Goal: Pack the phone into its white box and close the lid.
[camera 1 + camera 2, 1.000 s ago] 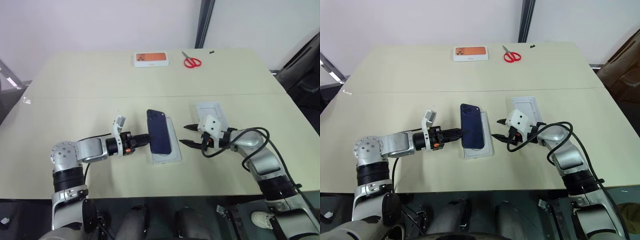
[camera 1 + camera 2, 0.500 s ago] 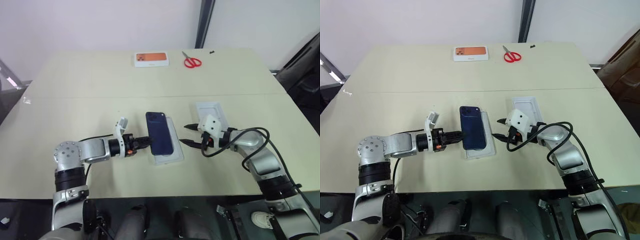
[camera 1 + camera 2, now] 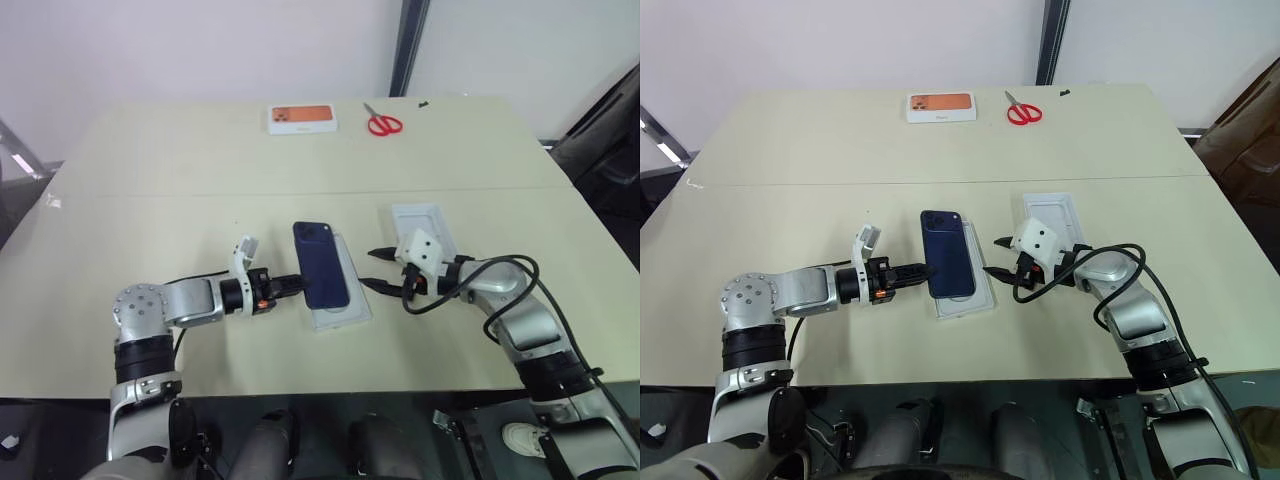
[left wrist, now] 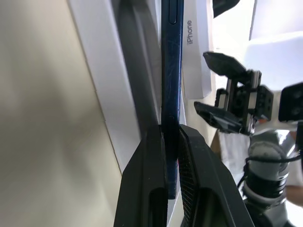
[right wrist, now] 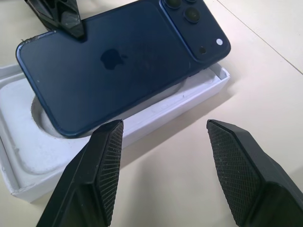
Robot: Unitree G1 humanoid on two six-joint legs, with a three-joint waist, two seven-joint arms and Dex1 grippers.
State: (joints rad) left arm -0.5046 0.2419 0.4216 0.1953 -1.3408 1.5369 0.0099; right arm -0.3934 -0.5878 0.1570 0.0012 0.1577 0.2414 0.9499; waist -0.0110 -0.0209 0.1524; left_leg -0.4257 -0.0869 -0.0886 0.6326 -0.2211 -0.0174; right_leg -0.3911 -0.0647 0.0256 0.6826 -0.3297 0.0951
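From the left eye view, the left gripper pinches the near left edge of the phone, which lies tilted over the white box, its left side lifted and not yet seated in the tray. The right gripper waits just beside the box's right wall, its fingers spread around nothing. The lid lies on the table behind that arm. A box with an orange picture and red scissors sit well apart at the far edge.

The right eye view tells the same: the phone overhangs the tray's left rim, so letting go now could leave it propped on the rim, not in the recess.

In the left wrist view, the two fingers clamp a thin strip of the phone's edge. Such a slim hold could slip, and any pull sideways would likely drag the light box along.

In the right wrist view, the phone's back faces up with the camera bump at the far corner, and one corner dips into the tray. If the right fingers push the box wall, the tray may skid or tip.
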